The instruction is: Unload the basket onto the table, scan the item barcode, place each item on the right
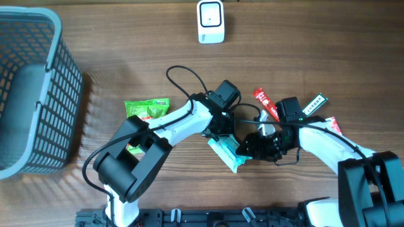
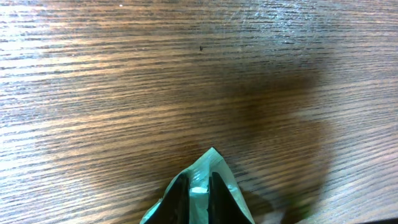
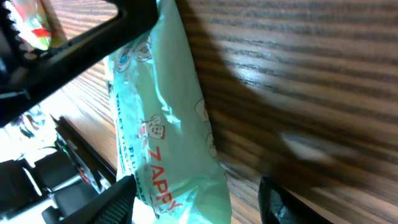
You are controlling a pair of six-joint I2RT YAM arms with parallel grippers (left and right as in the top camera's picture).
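A mint-green wet-wipe packet (image 1: 226, 152) printed "ZAPPY" lies tilted at the table's middle. My left gripper (image 1: 218, 131) is shut on the packet's upper corner; in the left wrist view both dark fingers pinch the green film (image 2: 214, 167) just above the wood. My right gripper (image 1: 247, 149) stands open around the packet's other end. In the right wrist view the packet (image 3: 168, 112) sits between the fingers, close to the left one, with a gap to the right one. The white scanner (image 1: 210, 21) stands at the table's far edge. No barcode shows.
A grey mesh basket (image 1: 60, 94) fills the left side. A green snack bag (image 1: 147, 108) lies left of the arms. A red stick packet (image 1: 265, 104) and a dark green packet (image 1: 314, 103) lie to the right. A black cable (image 1: 183, 75) loops behind the left gripper.
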